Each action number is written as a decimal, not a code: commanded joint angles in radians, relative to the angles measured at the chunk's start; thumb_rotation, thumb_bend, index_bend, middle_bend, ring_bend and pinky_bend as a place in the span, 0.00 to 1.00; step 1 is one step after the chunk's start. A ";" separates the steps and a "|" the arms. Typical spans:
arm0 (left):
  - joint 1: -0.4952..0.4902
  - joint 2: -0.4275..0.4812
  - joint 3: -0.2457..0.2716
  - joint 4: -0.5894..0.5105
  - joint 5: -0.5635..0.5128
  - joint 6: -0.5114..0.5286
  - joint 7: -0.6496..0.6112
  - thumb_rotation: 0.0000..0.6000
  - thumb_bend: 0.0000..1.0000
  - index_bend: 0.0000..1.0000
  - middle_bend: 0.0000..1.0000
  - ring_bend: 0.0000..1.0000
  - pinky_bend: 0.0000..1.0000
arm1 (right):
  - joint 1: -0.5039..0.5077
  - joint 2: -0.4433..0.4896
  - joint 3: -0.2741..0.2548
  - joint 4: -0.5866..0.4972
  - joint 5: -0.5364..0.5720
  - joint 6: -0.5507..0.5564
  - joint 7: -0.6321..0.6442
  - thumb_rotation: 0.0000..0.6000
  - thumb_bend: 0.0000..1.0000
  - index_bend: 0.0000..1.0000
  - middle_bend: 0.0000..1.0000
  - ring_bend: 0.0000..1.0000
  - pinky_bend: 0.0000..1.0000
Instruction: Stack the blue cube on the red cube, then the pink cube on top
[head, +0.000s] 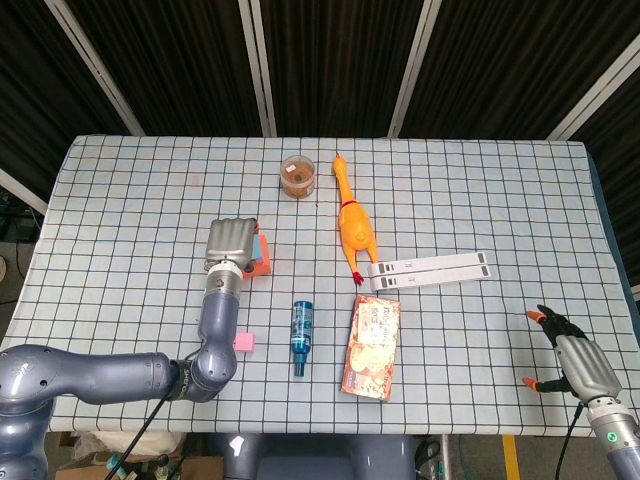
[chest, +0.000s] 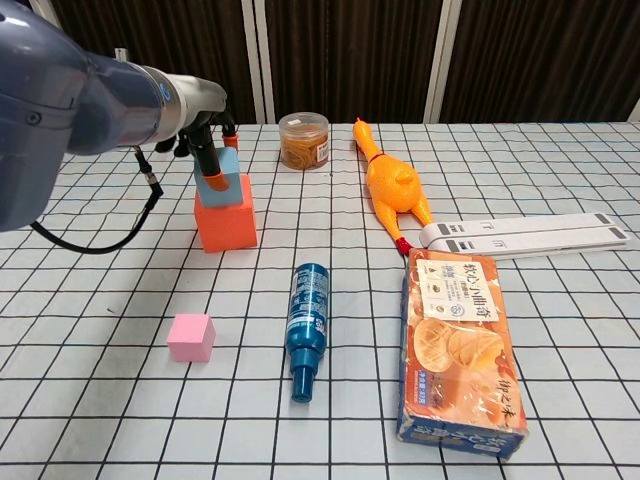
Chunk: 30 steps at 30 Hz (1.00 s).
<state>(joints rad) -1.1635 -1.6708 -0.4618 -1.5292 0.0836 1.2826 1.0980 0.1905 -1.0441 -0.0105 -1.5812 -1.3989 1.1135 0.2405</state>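
Note:
In the chest view my left hand grips the blue cube from above and holds it over the top face of the red cube. Whether the two cubes touch I cannot tell. From the head view the left hand hides most of both, leaving a sliver of the blue cube and the right edge of the red cube. The pink cube lies alone nearer the front edge, also seen as a small pink cube. My right hand hovers at the far right front corner, fingers apart, holding nothing.
A blue bottle lies right of the pink cube, with a snack box beyond it. A rubber chicken, a round jar and white strips occupy the back and right of the checked tablecloth.

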 joint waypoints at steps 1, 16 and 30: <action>0.000 0.002 0.002 0.002 -0.002 0.002 -0.001 1.00 0.37 0.38 0.96 0.80 0.81 | 0.000 0.000 0.000 0.000 0.000 0.000 0.000 1.00 0.04 0.13 0.04 0.07 0.13; 0.004 0.020 0.014 -0.011 -0.010 0.012 0.006 1.00 0.36 0.24 0.95 0.80 0.81 | 0.003 -0.003 -0.001 -0.003 0.004 -0.007 -0.009 1.00 0.04 0.13 0.04 0.07 0.13; 0.002 0.052 0.024 -0.060 -0.037 0.028 0.037 1.00 0.36 0.12 0.95 0.80 0.81 | 0.008 -0.001 -0.002 -0.007 0.012 -0.021 -0.019 1.00 0.04 0.14 0.04 0.07 0.13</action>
<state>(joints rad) -1.1625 -1.6269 -0.4394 -1.5780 0.0547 1.3020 1.1272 0.1987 -1.0446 -0.0121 -1.5883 -1.3869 1.0925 0.2212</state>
